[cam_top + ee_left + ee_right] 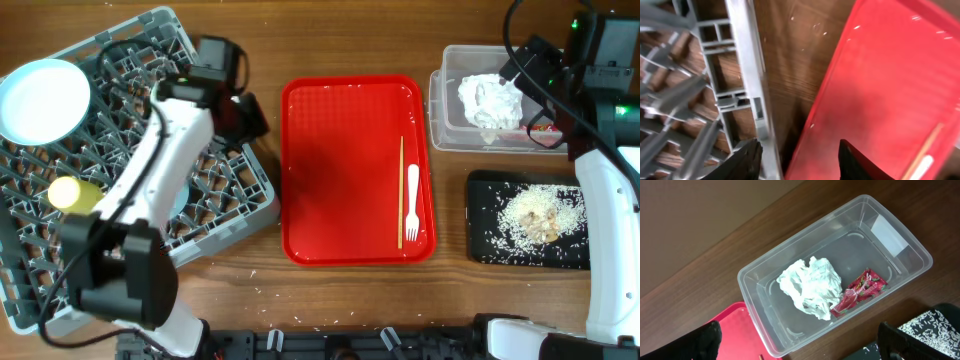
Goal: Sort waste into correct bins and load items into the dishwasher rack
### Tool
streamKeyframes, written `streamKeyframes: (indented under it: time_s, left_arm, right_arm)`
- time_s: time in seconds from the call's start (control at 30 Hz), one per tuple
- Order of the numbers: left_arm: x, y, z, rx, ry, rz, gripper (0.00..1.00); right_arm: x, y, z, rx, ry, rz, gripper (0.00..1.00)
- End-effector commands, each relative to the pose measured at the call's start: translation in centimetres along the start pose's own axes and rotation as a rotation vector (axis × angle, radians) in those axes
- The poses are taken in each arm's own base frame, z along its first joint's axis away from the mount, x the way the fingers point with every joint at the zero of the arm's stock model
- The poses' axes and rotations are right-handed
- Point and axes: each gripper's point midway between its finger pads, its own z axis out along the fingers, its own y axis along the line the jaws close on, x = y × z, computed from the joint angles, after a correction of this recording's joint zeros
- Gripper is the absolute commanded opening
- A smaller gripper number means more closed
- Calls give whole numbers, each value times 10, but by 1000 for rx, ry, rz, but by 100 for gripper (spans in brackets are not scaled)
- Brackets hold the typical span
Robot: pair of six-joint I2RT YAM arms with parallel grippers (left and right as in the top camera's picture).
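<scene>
The grey dishwasher rack (230,215) holds the white plate (40,100) and the yellow cup (65,192). A sliver of a teal bowl (181,203) shows beside my left arm. My left gripper (252,118) is open and empty over the rack's right edge (747,75), next to the red tray (890,90). The wooden stick (401,190) and the white fork (412,205) lie on the red tray (340,170). My right gripper (800,340) is open and empty above the clear tub (765,275), which holds the napkin (812,287) and the red wrapper (862,291).
The black tray (485,245) at the right front carries a heap of rice scraps (540,215); its corner also shows in the right wrist view (935,325). A few rice grains lie on the table near the front edge (260,290).
</scene>
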Motion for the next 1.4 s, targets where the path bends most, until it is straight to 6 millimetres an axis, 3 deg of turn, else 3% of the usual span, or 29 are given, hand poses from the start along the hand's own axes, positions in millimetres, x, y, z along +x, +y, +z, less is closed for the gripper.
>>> streamKeyframes:
  time_s: [0.0, 0.1, 0.23, 0.33, 0.47, 0.6, 0.7, 0.83, 0.97, 1.07, 1.13, 1.17, 1.3, 1.37]
  left_arm:
    - [4, 8, 22, -105, -5, -56, 50]
    - [15, 10, 24, -128, 32, -59, 49]
    - [24, 28, 21, -216, 52, -82, 45]
    - [28, 24, 21, -212, 58, -77, 45]
    - [33, 15, 22, -204, 57, -48, 29]
    - [40, 19, 21, -229, 79, -43, 17]
    - [48, 27, 26, -253, 100, -42, 10]
    - [74, 51, 37, -320, 180, -40, 7]
    - [92, 64, 34, -367, 250, -36, 6]
    - [110, 79, 21, -439, 330, -38, 17]
    - [127, 93, 7, -511, 409, -40, 51]
    - [131, 96, 2, -529, 430, -41, 57]
    - [121, 87, -6, -488, 383, -40, 62]
    - [106, 72, -25, -413, 300, -35, 61]
  right_arm:
    - [-3, -1, 1, 11, -9, -4, 100]
    - [-3, -1, 1, 11, -9, -3, 100]
    - [-3, -1, 1, 11, -9, -4, 100]
    - [-3, -1, 1, 11, -9, -4, 100]
    - [-3, -1, 1, 11, -9, -4, 100]
    - [-3, -1, 1, 11, -9, -4, 100]
    - [-3, -1, 1, 11, -9, -4, 100]
    - [-3, -1, 1, 11, -9, -4, 100]
    - [-3, -1, 1, 11, -9, -3, 100]
    - [-3, -1, 1, 11, -9, -4, 100]
    - [-3, -1, 1, 11, -9, -3, 100]
    - [-3, -1, 1, 11, -9, -4, 100]
    - [-3, -1, 1, 11, -9, -4, 100]
    - [-3, -1, 1, 11, -9, -4, 100]
